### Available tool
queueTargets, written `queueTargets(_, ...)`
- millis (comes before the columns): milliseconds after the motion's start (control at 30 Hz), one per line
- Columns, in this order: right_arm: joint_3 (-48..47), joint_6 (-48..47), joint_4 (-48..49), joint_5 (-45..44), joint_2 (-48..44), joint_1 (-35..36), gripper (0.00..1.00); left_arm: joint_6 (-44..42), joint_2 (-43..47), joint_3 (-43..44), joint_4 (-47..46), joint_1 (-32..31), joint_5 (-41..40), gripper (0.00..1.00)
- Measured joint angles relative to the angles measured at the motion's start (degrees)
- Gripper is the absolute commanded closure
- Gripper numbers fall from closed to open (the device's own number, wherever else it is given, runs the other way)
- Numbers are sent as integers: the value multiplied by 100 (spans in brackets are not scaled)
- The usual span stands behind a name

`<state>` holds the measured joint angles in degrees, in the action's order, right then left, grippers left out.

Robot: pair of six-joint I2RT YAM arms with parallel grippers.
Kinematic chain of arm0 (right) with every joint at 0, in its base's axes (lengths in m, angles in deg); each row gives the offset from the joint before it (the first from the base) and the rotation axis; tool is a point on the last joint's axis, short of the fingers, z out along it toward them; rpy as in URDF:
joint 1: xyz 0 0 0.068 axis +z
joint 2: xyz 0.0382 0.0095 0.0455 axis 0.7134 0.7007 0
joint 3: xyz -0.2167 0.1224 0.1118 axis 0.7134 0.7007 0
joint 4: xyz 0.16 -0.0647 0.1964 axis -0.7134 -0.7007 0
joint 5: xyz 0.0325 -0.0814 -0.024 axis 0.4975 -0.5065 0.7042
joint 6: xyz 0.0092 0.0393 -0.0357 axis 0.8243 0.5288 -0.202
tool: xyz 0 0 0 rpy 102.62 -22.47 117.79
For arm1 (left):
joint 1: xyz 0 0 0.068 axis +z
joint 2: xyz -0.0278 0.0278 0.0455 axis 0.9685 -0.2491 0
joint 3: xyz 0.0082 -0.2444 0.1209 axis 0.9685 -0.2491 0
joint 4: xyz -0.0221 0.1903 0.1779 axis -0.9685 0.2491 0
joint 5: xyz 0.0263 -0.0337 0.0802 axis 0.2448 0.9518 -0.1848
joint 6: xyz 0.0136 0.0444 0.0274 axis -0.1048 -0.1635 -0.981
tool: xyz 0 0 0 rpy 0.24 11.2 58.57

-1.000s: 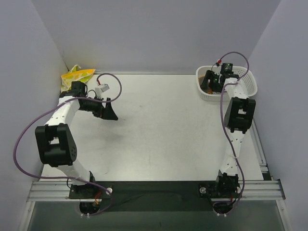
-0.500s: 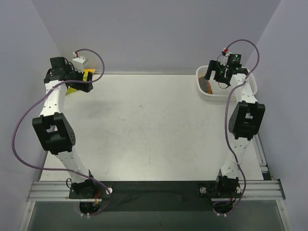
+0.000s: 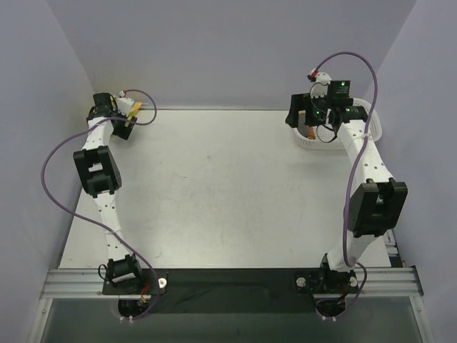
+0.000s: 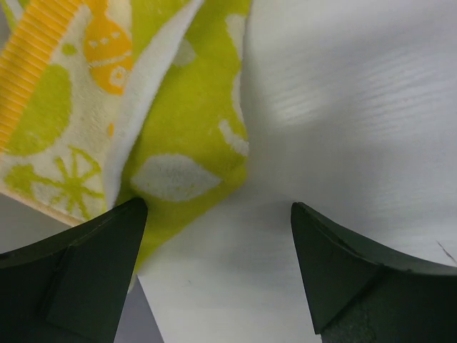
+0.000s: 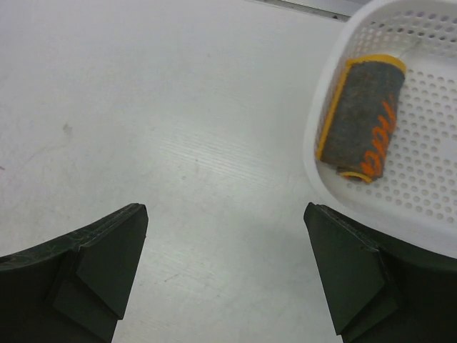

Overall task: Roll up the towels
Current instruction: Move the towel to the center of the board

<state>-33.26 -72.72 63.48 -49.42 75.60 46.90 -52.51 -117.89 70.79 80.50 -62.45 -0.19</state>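
1. Towels: your orange towel is a tight cylinder with a fuzzy grey outer face, orange edging and orange marks. You can see the spiral at its near end.
2. It lies on the perforated floor of the white plastic basket, close to one side wall. The basket has a rounded rim and small round holes, and sits at the table's far right corner.
3. Your pale yellow towel is unrolled, rumpled terry with lime-green patches, cream shapes and a ribbed orange strip. It's in the far left corner by the wall.
4. Left gripper: jaws spread wide, nothing between them, low over the towel's lime edge. One finger is right at the cloth, but you can't tell whether it touches.
5. Right gripper: jaws wide apart, holding nothing, over bare table just beside the basket.
6. The table surface is smooth matte white with faint streaks.
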Motion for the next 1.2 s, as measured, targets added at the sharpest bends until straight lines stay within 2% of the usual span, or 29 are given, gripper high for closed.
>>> queueTargets(133, 15, -162, -151, 122, -72, 345, 0, -258, -295, 487, -179, 0, -57, 3)
queueTargets(200, 59, -181, -227, 175, -72, 376, 0, -378, -487, 772, -308, -2, -81, 6)
queueTargets(333, 76, -190, -391, 184, -74, 348, 0, -599, -848, 1067, -610, -7, -136, 32)
queueTargets(400, 79, -190, -455, 186, -76, 343, 0, -702, -907, 1084, -695, -9, -153, 53)
queueTargets(433, 79, -190, -492, 184, -83, 343, 0, -758, -922, 1084, -710, -20, -162, 65)
queueTargets(467, 85, -188, -518, 186, -92, 341, 1, -798, -942, 1084, -695, -33, -177, 94)
queueTargets(500, 105, -188, -531, 188, -109, 341, 2, -807, -953, 1084, -656, -46, -201, 100)
queueTargets(567, 173, -181, -579, 197, -184, 341, 2, -901, -914, 1012, -538, -105, -205, 100)
queueTargets(633, 286, -144, -605, 236, -313, 341, 2, -951, -570, 514, -474, -195, -83, 100)
queueTargets(767, 616, 37, -721, 562, -688, 264, 3, -997, 1379, -2297, -240, -686, 503, 100)
queueTargets(800, 710, 83, -756, 660, -785, 236, 4, -997, 1993, -3080, -236, -927, 634, 99)
queueTargets(833, 833, 114, -780, 756, -883, 203, 4, -973, 2592, -3753, -133, -1226, 793, 86)
queueTargets(900, 1167, 144, -866, 933, -1093, 157, 4, -828, 3735, -4951, -57, -2107, 1132, 41)
queueTargets(933, 1325, 160, -927, 1003, -1176, 153, 6, -761, 4157, -5335, 17, -2549, 1309, 3)
queueTargets(1000, 1620, 155, -1123, 1161, -1263, 125, 7, -492, 4791, -5936, 125, -3436, 1694, 3)
queueTargets(1067, 1856, 116, -1303, 1274, -1270, 127, 13, -232, 5224, -6406, 275, -3963, 2087, 3)
queueTargets(1133, 2083, 63, -1495, 1342, -1270, 136, 19, 61, 5499, -6677, 566, -4022, 2398, 3)
queueTargets(1200, 2308, -31, -1661, 1364, -1270, 173, 24, 376, 5718, -6741, 820, -3790, 2629, 3)
